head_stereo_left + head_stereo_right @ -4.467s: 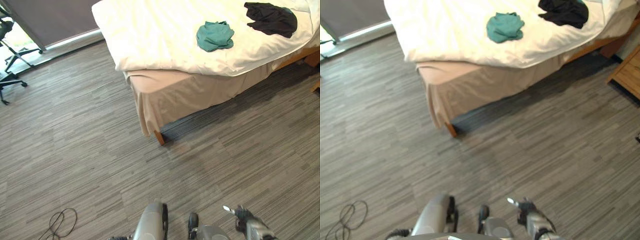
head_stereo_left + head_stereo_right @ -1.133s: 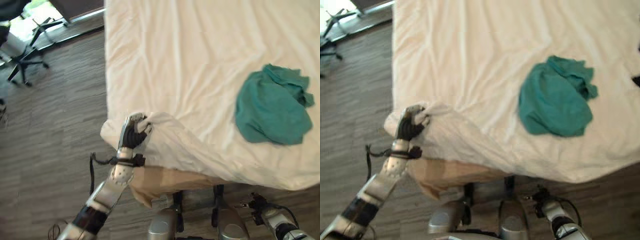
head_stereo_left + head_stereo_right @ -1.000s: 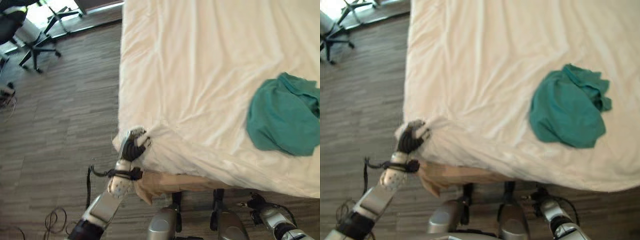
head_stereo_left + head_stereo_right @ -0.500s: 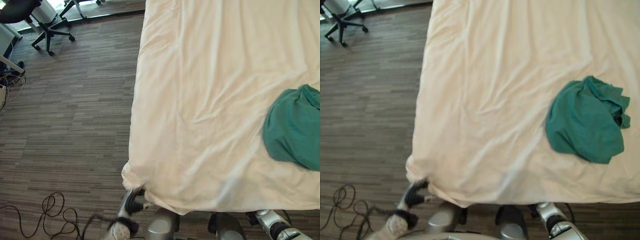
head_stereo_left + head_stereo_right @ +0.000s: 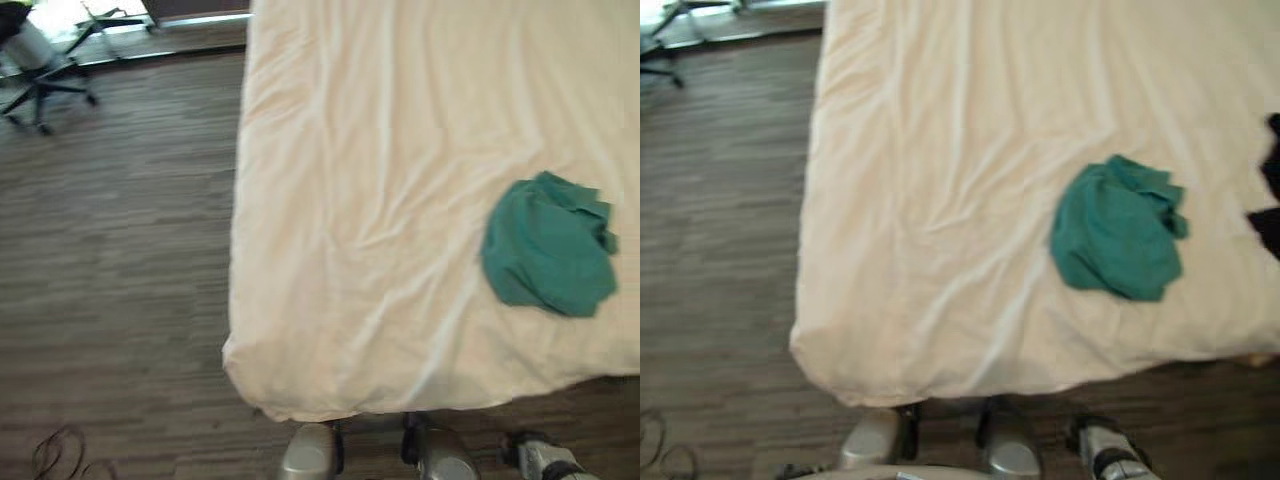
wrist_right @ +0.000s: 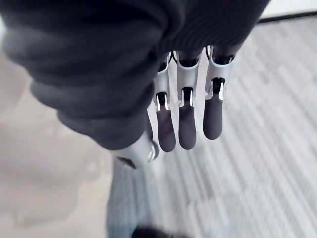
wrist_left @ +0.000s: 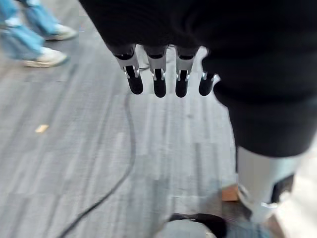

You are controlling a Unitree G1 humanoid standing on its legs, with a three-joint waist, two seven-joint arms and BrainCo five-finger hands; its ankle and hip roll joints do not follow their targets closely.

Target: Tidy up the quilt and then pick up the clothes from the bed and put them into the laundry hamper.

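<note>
The cream quilt (image 5: pixel 400 180) lies spread over the bed, and its near-left corner (image 5: pixel 270 385) hangs down over the bed's edge. A crumpled teal garment (image 5: pixel 548 245) rests on the quilt to the right. Part of a black garment (image 5: pixel 1270 215) shows at the far right edge. My left hand (image 7: pixel 157 74) hangs over the grey floor with straight fingers and holds nothing. My right hand (image 6: pixel 185 114) also points down at the floor, fingers straight and empty; it shows low at the right by the bed's foot (image 5: pixel 540 460).
An office chair (image 5: pixel 40 70) stands at the far left on the grey plank floor (image 5: pixel 110 250). A person's legs and shoes (image 7: pixel 34 34) stand on the floor beyond my left hand.
My left hand has let go of the quilt's corner and dropped out of the head views. The corner now lies smooth over the bed's edge. The camera has shifted.
</note>
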